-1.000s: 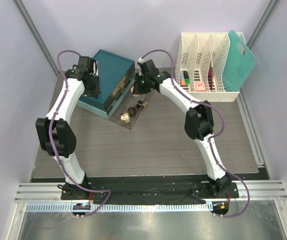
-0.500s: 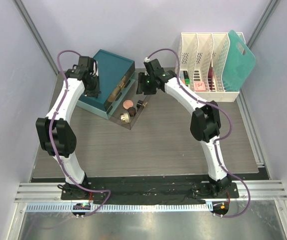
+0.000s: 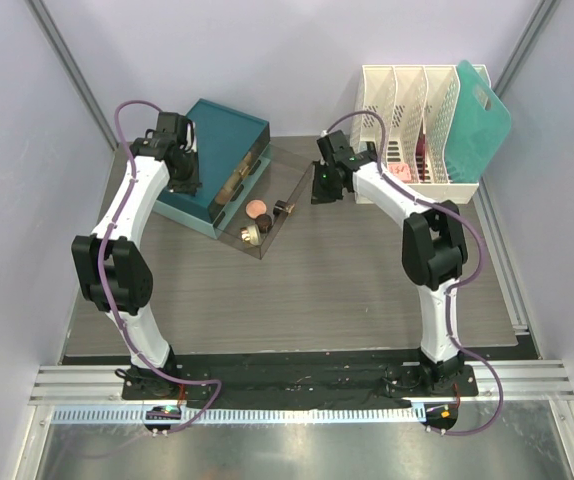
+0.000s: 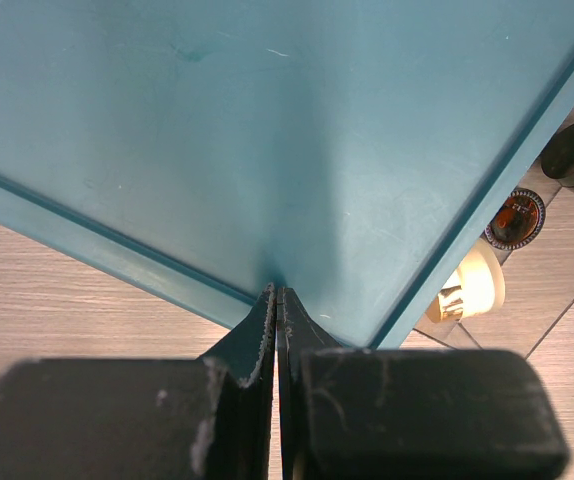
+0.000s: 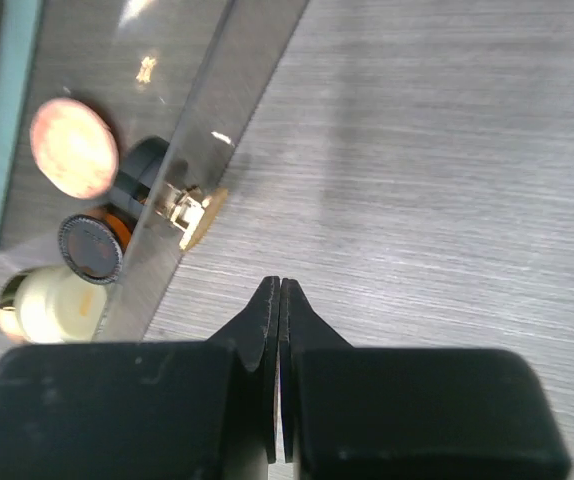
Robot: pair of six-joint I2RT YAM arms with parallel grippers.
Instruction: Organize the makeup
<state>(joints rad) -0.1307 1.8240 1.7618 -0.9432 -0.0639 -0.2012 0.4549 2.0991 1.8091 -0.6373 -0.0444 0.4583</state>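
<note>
R gripper (image 3: 319, 192), fingers pressed together & empty, has swung off the clear drawer (image 3: 293, 178) toward the far-right-corner rack (image 3: 407, 100), leaving the pink compact (image 3: 257, 209) in that drawer beside the other makeup, so prob. going to push the drawer shut; L gripper (image 4: 275, 295) likewise closed, tips at the teal box (image 3: 222, 130).

Teal box (image 3: 217, 150) and its open drawer (image 3: 285, 188) block the far-left corner, rack (image 3: 407, 110) the far-right; worktop (image 3: 307, 300) open along near edge.
</note>
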